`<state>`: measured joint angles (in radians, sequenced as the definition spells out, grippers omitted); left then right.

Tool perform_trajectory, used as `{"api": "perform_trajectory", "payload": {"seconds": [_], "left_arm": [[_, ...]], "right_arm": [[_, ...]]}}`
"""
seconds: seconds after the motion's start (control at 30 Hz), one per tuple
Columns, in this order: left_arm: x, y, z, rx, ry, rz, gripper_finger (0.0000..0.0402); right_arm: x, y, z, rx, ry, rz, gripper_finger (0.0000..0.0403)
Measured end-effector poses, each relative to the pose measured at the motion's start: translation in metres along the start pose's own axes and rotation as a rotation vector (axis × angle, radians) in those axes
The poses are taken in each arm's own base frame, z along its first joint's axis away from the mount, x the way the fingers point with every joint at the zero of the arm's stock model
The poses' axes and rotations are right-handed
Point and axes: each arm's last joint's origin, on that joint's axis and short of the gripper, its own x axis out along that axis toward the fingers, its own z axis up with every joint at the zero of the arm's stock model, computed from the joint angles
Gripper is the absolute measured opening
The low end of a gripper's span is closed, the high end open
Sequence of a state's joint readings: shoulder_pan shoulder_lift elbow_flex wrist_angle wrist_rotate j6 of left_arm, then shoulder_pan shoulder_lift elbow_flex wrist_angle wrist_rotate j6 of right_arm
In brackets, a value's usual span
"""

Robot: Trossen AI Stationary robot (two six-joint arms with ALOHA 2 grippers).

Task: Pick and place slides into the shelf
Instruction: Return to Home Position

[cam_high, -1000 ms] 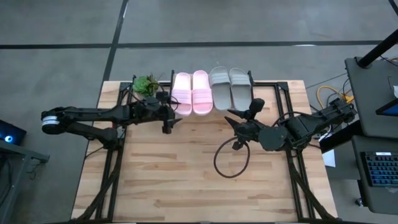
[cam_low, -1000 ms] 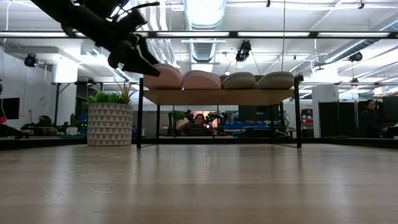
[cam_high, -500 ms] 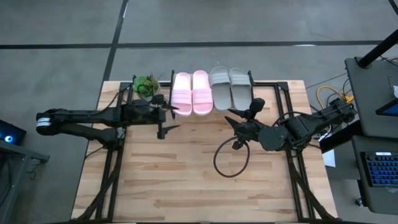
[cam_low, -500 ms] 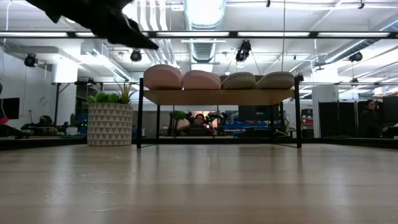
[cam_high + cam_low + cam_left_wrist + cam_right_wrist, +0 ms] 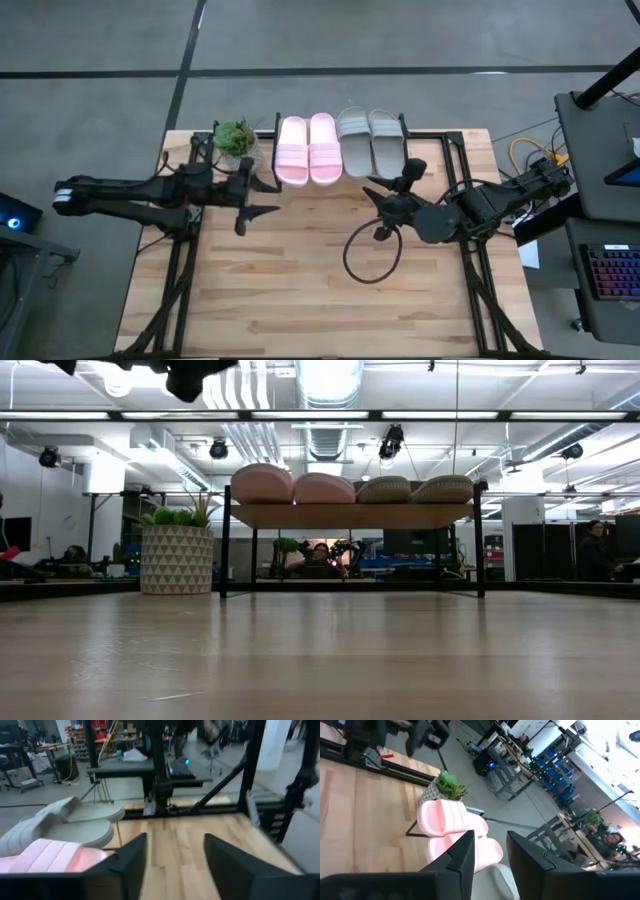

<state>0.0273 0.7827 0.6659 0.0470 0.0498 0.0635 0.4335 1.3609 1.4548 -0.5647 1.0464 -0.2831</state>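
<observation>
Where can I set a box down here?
The table half away from the shelf is bare, except the cable loop by the right gripper. A bare strip also lies between left gripper and right gripper. The shelf top is full of slides; the plant crowds its left end.

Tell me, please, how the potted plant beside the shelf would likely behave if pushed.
The potted plant looks squat and flat-based, so a low push would probably slide it, not tip it. Its patterned pot seems hard, perhaps ceramic: likely heavyish and breakable. It stands near the table's far edge, so a shove that way might drop it.
</observation>
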Motion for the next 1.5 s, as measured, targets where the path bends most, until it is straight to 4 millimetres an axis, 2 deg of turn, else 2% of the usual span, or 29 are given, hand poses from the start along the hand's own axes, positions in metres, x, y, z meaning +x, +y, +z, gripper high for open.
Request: {"api": "perform_trajectory", "payload": {"seconds": [0.13, 0.23, 0.27, 0.37, 0.5, 0.7, 0.97, 1.13, 1.3, 1.43, 1.5], "left_arm": [[-0.009, -0.002, 0.005, -0.049, -0.046, -0.011, 0.0093], [-0.016, -0.006, 0.002, -0.032, -0.057, -0.027, 0.0023], [-0.018, -0.007, 0.000, -0.017, -0.061, -0.035, 0.0012], [-0.026, -0.011, -0.008, 0.003, -0.077, -0.020, 0.0010], [-0.037, -0.012, -0.029, 0.069, -0.061, 0.131, 0.0002], [-0.057, -0.015, -0.060, 0.077, -0.082, 0.076, 0.0000], [-0.085, -0.014, -0.074, 0.062, -0.207, 0.072, 0.0000], [-0.095, -0.014, -0.086, 0.042, -0.170, 0.063, 0.0000], [-0.092, -0.018, -0.094, 0.050, -0.150, -0.025, 0.0000], [-0.082, -0.019, -0.115, 0.045, -0.101, -0.021, 0.0000], [-0.080, -0.019, -0.120, 0.042, -0.139, -0.021, 0.0000]], "right_arm": [[0.000, 0.001, -0.004, 0.030, 0.022, 0.009, 0.0098], [0.000, 0.002, -0.008, 0.051, 0.044, 0.024, 0.0093], [0.000, 0.003, -0.009, 0.057, 0.053, 0.039, 0.0091], [0.000, 0.006, -0.014, 0.071, 0.076, 0.076, 0.0086], [0.001, 0.011, -0.020, 0.063, 0.099, 0.077, 0.0079], [0.006, 0.022, -0.032, 0.059, 0.128, 0.078, 0.0072], [0.015, 0.046, -0.051, 0.081, 0.123, 0.078, 0.0077], [0.018, 0.052, -0.059, 0.097, 0.103, 0.071, 0.0071], [0.014, 0.049, -0.071, 0.173, 0.048, 0.061, 0.0069], [0.011, 0.048, -0.088, 0.215, -0.015, 0.053, 0.0072], [0.009, 0.048, -0.097, 0.235, -0.052, 0.059, 0.0073]]}}
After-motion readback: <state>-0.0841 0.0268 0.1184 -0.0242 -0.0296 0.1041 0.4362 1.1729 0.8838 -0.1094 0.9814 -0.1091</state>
